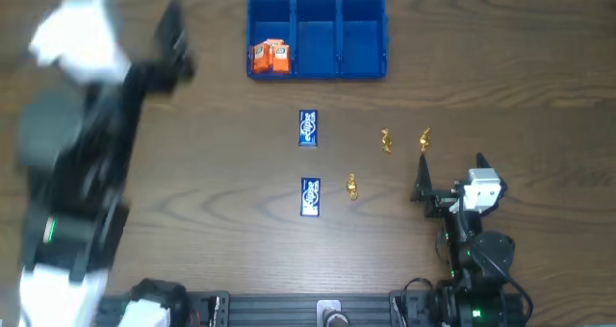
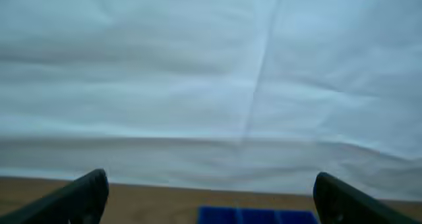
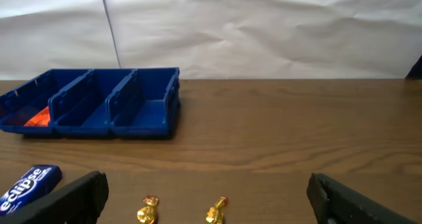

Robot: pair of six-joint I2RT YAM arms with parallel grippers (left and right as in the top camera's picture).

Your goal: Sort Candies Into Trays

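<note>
1. Two claws, both released and carrying nothing. The right claw is hanging a fair height above the table with its jaws spread wide. The left claw is gaping just as wide, well off to the left, and is facing the white backdrop.
2. Gold candies: two are lying side by side just ahead of the right claw. A third is lying apart from them, towards the table's middle.
3. Blue packs: two are lying one behind the other near the middle, apart from each other and from the gold ones.
4. Tray: it is sitting at the far edge, three compartments in a row. Orange candies are resting in the left compartment. The middle and right ones are holding nothing.
5. Step in hand, as I am reading it: the orange lot is sorted. The right arm is standing still, not yet lining up to pick a gold candy.
6. Next move is calling for centring the jaws around one gold candy, dropping nearly to the wood, and pinching the small wrapper without nudging its neighbour. Then it needs carrying to a bare compartment.
</note>
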